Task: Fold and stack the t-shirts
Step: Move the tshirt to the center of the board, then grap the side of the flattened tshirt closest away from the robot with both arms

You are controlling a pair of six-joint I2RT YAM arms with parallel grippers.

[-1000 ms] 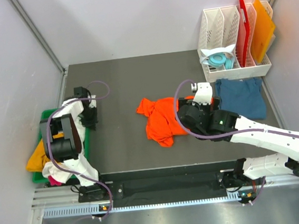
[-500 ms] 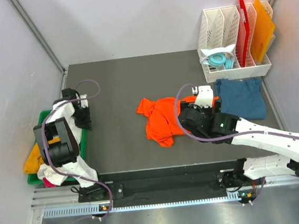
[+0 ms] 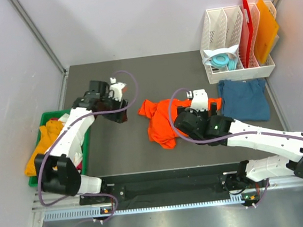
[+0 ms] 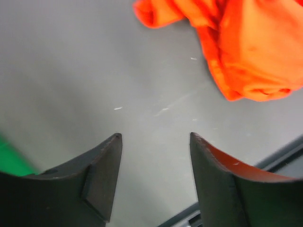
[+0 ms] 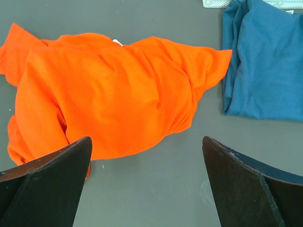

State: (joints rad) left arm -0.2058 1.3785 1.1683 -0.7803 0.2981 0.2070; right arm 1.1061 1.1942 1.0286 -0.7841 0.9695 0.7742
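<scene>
Over the dark grey desk (image 3: 117,149), left jaws and right jaws are held open near a crumpled bright orange cloth t-shirt (image 5: 109,94).

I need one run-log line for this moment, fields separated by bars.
left gripper: open, empty, beside orange t-shirt | right gripper: open, above orange t-shirt | orange t-shirt: crumpled | blue t-shirt: right of orange one

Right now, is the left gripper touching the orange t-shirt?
Apart. The left wrist view shows bare table between the open left gripper and the orange t-shirt.
</scene>
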